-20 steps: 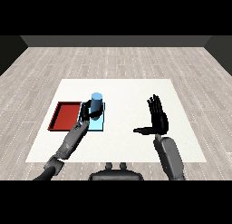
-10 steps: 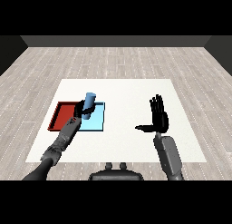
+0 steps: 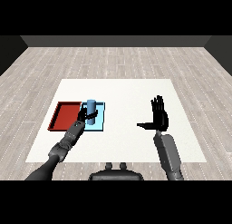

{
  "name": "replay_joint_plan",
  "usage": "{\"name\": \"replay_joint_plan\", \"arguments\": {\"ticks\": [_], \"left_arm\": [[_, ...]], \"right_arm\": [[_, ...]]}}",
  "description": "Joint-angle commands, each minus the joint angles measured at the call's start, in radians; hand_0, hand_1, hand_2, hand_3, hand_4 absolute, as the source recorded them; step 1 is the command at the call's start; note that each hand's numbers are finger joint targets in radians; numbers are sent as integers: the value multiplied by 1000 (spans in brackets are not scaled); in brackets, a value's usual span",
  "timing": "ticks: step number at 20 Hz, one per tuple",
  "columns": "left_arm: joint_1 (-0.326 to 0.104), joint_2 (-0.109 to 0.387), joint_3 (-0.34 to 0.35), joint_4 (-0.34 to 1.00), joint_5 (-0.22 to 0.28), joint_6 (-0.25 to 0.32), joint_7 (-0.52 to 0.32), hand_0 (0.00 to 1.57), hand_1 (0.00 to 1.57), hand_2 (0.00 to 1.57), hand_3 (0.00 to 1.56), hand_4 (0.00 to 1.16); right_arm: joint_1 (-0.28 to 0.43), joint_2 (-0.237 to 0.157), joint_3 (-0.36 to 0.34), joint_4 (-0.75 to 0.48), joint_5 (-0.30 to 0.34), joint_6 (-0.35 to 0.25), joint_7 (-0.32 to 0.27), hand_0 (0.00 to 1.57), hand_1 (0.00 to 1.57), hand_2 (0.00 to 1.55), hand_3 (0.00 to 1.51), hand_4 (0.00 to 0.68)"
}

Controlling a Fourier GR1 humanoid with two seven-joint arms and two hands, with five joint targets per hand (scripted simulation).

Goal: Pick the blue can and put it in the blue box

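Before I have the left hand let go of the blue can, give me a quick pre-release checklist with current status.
1. Left hand curled round the blue can: ok.
2. Can upright: ok.
3. Can over the light blue tray, not the red tray: ok.
4. Can's base resting on the tray floor: cannot tell, the base is hidden behind the hand.
5. Right hand open and well away from the trays: ok.
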Motion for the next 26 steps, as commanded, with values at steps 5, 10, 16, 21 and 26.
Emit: {"name": "replay_joint_plan", "arguments": {"ticks": [5,10,16,21,26], "left_arm": [[-54,-10,20,125,-8,-36,114,0,0,203,0,610],[-46,-36,17,108,-25,110,87,0,0,0,0,0],[-21,56,80,30,21,100,-17,0,0,0,0,0],[-29,17,159,-248,106,-11,-351,0,0,0,0,0],[44,-31,105,-434,123,-290,-480,0,0,0,0,0]], "right_arm": [[9,-11,-34,-13,-46,54,-12,0,0,0,0,0],[-19,-41,-53,-22,-45,61,24,0,0,0,0,0],[26,-3,-5,-120,-20,19,66,0,0,0,0,0],[20,-23,-7,-53,15,52,-2,0,0,0,0,0],[60,-39,-1,-14,13,94,-12,0,0,0,0,0]]}}
